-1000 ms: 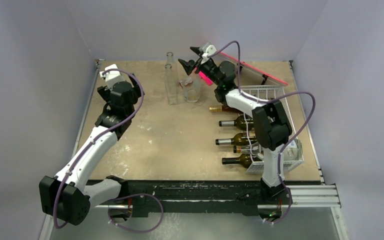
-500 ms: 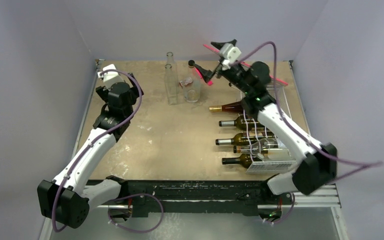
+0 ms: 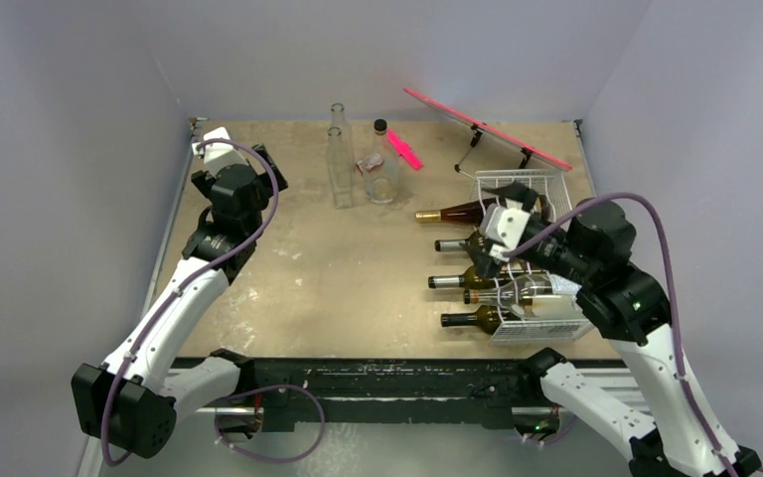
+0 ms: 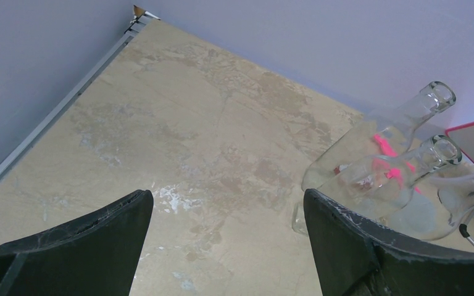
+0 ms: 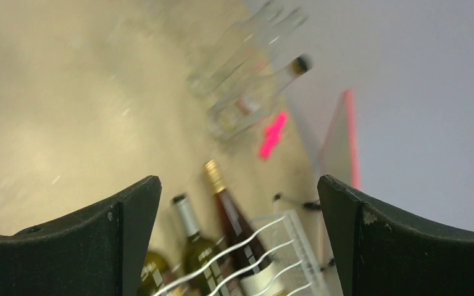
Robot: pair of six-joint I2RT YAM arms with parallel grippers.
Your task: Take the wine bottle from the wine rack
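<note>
So the tabletop [image 3: 358, 288] is looking like a worn, blotchy tan board, with a metal rail running along its left edge. At the back middle, two tall clear glass bottles [image 3: 339, 169] are standing upright, just beside a rounder clear bottle with a black cap [image 3: 382, 164]. A small pink strip [image 3: 405, 151] is showing right next to that one. The white wire wine rack [image 3: 513, 183] is sitting on the right side, and a pink board [image 3: 487, 127] on a stand is tilting behind it.
</note>
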